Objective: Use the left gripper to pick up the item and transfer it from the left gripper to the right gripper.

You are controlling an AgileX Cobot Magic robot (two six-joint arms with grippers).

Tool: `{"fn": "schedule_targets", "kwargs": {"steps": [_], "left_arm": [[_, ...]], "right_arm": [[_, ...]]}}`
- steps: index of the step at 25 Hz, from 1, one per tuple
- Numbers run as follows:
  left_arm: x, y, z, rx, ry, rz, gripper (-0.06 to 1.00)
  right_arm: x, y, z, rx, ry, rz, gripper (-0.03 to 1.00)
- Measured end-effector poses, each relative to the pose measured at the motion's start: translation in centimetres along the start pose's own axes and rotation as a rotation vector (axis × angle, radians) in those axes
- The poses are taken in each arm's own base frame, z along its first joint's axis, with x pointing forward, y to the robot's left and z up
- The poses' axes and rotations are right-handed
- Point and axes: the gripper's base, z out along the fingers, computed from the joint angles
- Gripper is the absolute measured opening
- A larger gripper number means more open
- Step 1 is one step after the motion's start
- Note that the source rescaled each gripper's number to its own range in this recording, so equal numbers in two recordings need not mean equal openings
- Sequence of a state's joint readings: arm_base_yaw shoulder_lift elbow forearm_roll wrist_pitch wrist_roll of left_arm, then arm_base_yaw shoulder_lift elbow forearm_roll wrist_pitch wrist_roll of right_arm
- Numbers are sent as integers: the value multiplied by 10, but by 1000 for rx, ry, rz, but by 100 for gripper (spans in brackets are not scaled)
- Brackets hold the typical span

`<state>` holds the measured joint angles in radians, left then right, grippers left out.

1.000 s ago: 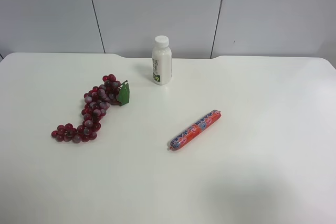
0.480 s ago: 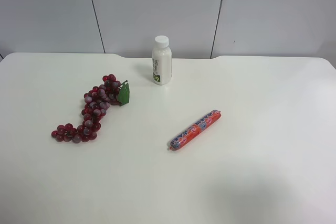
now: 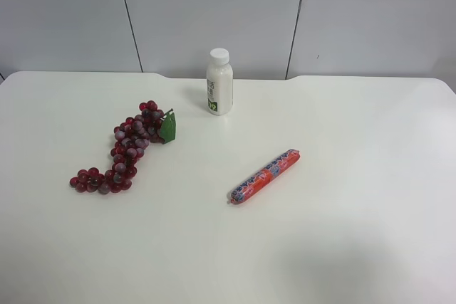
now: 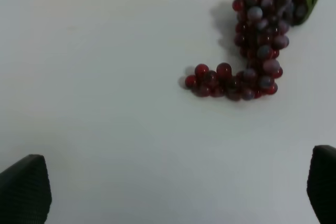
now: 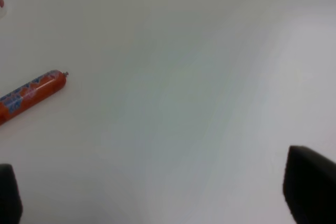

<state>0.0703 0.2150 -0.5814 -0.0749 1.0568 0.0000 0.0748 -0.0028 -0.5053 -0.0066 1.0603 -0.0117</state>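
Dark red-purple fake grape bunch [image 3: 125,149] with green leaf lies on white tabletop [image 3: 356,247]. The left pincer [image 4: 173,187] hovers high over the table, still well away from the bunch, jaws wide apart; the right pincer [image 5: 160,190] is likewise spread.

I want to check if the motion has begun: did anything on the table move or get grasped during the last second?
Nothing visibly changed. The grapes, the white bottle and the red-blue pack lie exactly where they were, and no arm has entered the high view.
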Motion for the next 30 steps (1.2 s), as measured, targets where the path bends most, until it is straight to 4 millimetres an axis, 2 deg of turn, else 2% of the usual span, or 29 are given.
{"fn": "schedule_targets", "kwargs": {"steps": [7,13,18,22,30], "left_arm": [[-51,-10,24,109,126,197,100],[-71,-33,61,207,275,419,100],[-75,-57,103,240,382,536,100],[-68,-75,140,261,467,586,100],[-47,-91,199,255,605,614,100]], "right_arm": [[0,0,0,0,0,0,100],[0,0,0,0,0,0,100],[0,0,0,0,0,0,100],[0,0,0,0,0,0,100],[0,0,0,0,0,0,100]]}}
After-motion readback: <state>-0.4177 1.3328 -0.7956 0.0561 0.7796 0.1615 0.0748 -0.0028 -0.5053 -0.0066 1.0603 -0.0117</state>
